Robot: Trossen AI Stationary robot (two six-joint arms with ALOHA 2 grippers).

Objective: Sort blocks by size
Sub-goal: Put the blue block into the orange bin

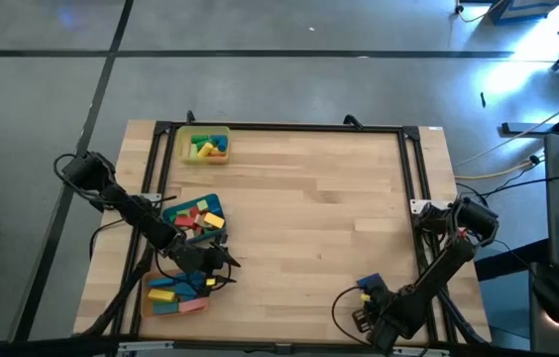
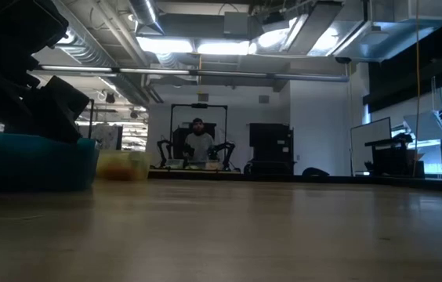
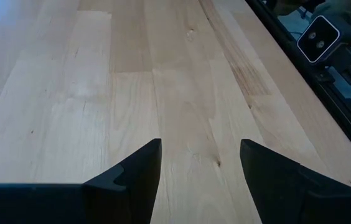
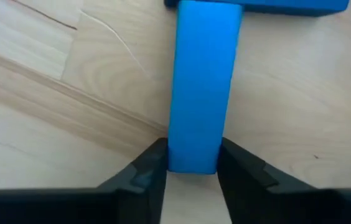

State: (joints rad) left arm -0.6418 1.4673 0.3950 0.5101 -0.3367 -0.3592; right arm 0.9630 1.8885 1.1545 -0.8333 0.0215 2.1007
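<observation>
smooth pale wood-plank tabletop (image 1: 309, 213) | three rectangular trays at 9 o'clock: yellow tray (image 1: 205, 145), blue tray (image 1: 193, 218), orange tray (image 1: 175, 295), each filled with mixed chunky blocks (image 1: 197, 219) | right tool (image 4: 191, 171) at 5 o'clock clamped on long glossy blue block (image 4: 201, 87) | left tool (image 3: 200, 165) gaping, nothing held

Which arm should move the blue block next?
Right. Its end effector already straddles the blue block, fingers at both sides. The left end effector is open over bare table, by the trays.
</observation>
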